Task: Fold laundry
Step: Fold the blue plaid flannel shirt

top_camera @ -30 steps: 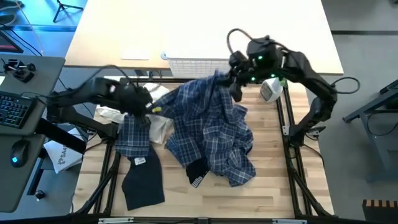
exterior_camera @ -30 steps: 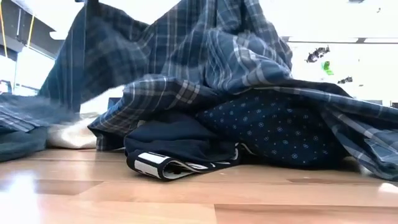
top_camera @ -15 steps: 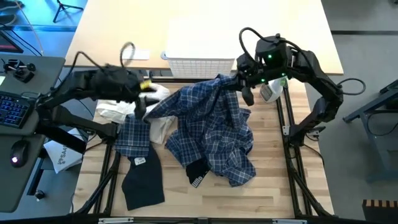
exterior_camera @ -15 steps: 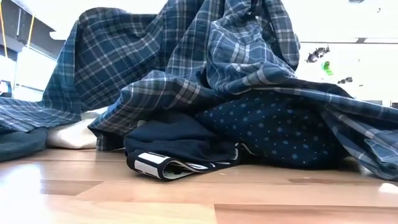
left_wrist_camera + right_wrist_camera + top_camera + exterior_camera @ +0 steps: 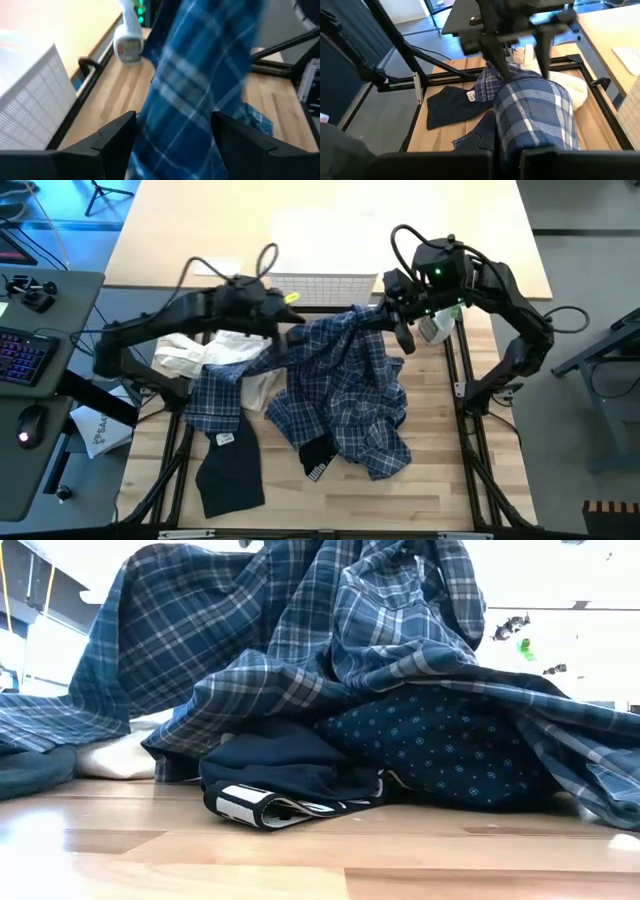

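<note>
Plaid blue-and-white cloth dominates the wooden counter (image 5: pixel 440 480): the plaid shirt (image 5: pixel 345 395) lies heaped at the middle, one edge lifted toward the back. The right hand (image 5: pixel 392 315) is clamped on that raised edge, near the white basket (image 5: pixel 320 285). The left hand (image 5: pixel 288 332) hovers at the shirt's other upper edge with its fingers (image 5: pixel 117 135) spread apart, the fabric hanging loose between them. From table height, a navy dotted shirt (image 5: pixel 440 750) sits under the plaid folds, touching a dark folded piece (image 5: pixel 280 775) in front. A black garment (image 5: pixel 228 472) lies flat at the near left, beside a cream cloth (image 5: pixel 205 352) farther back.
</note>
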`<action>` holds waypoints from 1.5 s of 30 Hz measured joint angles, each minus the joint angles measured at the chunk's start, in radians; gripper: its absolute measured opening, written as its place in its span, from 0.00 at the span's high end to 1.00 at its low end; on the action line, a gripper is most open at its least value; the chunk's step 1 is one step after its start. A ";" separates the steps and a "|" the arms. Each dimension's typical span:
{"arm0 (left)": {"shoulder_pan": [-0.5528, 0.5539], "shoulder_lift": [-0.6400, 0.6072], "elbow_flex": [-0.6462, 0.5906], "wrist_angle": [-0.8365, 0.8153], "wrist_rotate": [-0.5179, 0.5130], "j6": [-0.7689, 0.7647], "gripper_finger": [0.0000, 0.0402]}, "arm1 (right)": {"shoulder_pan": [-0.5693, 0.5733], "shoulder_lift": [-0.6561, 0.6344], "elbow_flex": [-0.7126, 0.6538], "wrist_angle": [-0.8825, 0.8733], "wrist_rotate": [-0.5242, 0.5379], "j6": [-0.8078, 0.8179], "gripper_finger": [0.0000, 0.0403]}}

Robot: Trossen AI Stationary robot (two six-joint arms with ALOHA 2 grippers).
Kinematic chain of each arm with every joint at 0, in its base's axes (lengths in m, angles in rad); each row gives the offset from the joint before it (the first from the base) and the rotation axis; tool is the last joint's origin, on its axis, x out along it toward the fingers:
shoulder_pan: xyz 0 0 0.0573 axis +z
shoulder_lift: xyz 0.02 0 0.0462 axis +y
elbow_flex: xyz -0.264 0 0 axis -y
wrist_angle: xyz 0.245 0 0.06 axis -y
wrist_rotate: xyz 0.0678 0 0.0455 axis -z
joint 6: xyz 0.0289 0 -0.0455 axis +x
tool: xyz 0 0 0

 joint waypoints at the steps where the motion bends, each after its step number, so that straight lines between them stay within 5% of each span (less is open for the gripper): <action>1: 0.003 0.013 0.000 0.000 0.002 0.001 0.39 | 0.007 -0.001 0.000 0.000 0.000 0.000 1.00; 6: 0.009 0.045 0.000 0.002 0.007 0.056 0.53 | 0.046 -0.003 0.000 -0.013 0.000 -0.002 1.00; 13: 0.007 0.022 0.000 0.001 0.055 0.096 0.97 | 0.061 -0.003 0.000 -0.014 0.095 -0.008 0.98; 26: 0.008 -0.139 0.000 0.008 -0.120 0.010 1.00 | -0.047 -0.133 0.001 -0.115 0.245 0.185 0.52; 32: 0.008 -0.193 0.001 0.047 -0.207 0.002 1.00 | -0.012 -0.191 -0.027 -0.346 0.341 0.322 0.44; 37: 0.008 -0.209 0.001 0.074 -0.224 0.019 1.00 | 0.097 -0.273 -0.354 -0.290 0.370 0.456 0.44; 45: 0.008 -0.201 0.001 0.085 -0.224 0.021 1.00 | 0.215 -0.377 -1.039 0.293 0.227 0.747 0.45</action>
